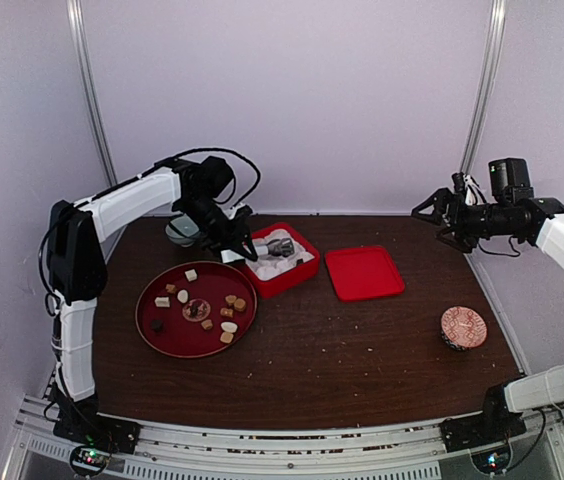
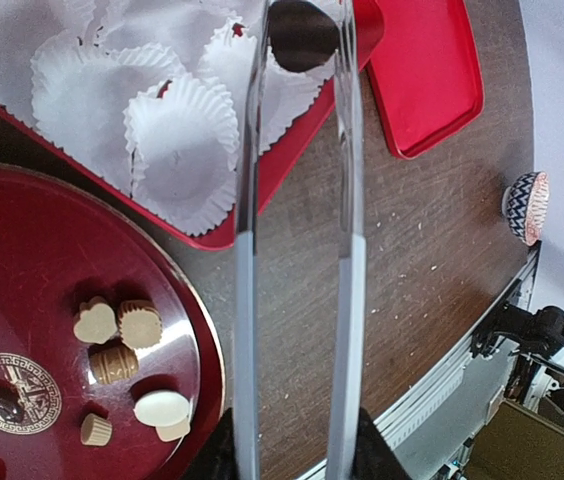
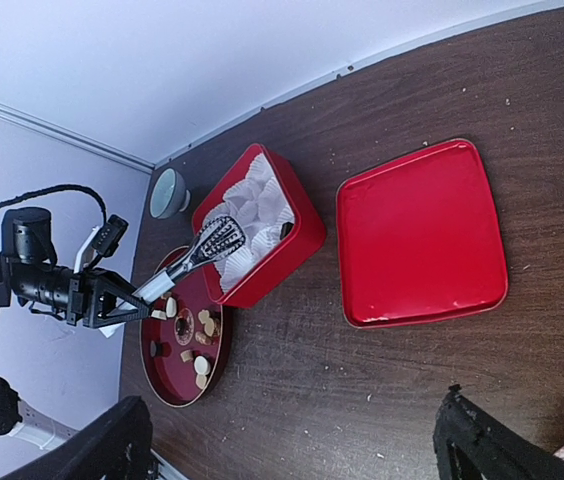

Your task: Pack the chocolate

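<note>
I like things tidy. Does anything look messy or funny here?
Pale crumbs are scattered over the table. The white paper cups lie jumbled and overlapping in the red box, not in neat rows. Nothing looks broken.

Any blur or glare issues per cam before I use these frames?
Left wrist: tongs close to the lens blur, chocolates on the plate are sharp. Right wrist: own fingers are dark, soft silhouettes. Top view: soft overall, no harsh glare.

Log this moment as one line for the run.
left tool: shut on tongs | tongs: gripping dark chocolate over red box | right tool: open, empty
</note>
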Available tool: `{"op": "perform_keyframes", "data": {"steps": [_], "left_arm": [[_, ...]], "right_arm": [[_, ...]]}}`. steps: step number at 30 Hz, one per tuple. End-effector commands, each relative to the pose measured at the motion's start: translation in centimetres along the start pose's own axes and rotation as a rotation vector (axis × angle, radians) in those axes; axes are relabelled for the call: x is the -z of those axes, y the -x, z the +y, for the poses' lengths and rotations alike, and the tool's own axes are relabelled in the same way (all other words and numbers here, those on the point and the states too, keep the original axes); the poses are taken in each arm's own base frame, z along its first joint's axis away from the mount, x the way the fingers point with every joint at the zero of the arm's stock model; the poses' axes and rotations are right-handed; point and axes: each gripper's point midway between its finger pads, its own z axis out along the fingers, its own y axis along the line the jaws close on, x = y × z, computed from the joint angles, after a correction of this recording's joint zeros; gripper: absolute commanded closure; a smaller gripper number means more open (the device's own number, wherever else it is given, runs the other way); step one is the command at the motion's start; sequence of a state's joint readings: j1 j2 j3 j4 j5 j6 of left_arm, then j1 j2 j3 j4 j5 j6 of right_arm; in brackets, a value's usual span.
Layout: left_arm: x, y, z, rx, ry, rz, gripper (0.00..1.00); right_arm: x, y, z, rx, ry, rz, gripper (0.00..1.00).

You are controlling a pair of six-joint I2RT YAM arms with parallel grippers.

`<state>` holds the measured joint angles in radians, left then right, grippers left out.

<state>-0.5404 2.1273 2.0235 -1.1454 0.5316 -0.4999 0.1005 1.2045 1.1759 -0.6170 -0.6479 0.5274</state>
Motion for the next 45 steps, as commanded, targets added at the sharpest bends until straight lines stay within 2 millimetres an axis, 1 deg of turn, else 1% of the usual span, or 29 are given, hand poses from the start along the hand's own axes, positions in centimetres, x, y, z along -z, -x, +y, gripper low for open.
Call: {"op": "perform_keyframes", "data": {"steps": [1, 14, 21, 31, 34, 38, 41, 45], "left_arm": [[-0.5, 0.4, 0.3, -0.005, 0.008, -0.006, 0.77], [-1.4, 0.0, 1.0, 0.01, 0.021, 0.022, 0.75], [-1.3, -0.1, 1.1, 0.012, 0.03, 0.025, 0.67], [-1.2, -0.4, 1.0, 0.004, 0.04, 0.03, 0.64], [-0.6, -0.3, 0.6, -0.007, 0.036, 0.017, 0.64], [1.0, -0.4, -0.1, -0.022, 0.041, -0.014, 0.63], [2.7, -0.9, 0.3, -0.012, 0.067, -0.034, 0.63], [5.6, -1.8, 1.6, 0.02, 0.1, -0.079, 0.63]], "right_arm": [[0.3, 0.1, 0.4, 0.012, 0.019, -0.017, 0.0], [0.3, -0.3, 0.2, 0.009, 0.022, -0.015, 0.0], [0.1, -0.4, 0.2, 0.004, 0.026, -0.011, 0.0], [0.2, -0.4, 0.2, 0.011, 0.027, -0.013, 0.0], [0.2, -0.5, 0.2, 0.011, 0.029, -0.013, 0.0], [0.1, -0.3, 0.4, 0.013, 0.043, -0.02, 0.0], [0.0, -0.2, 0.6, 0.015, 0.056, -0.022, 0.0], [-0.3, 0.0, 0.7, 0.016, 0.072, -0.024, 0.0]]}}
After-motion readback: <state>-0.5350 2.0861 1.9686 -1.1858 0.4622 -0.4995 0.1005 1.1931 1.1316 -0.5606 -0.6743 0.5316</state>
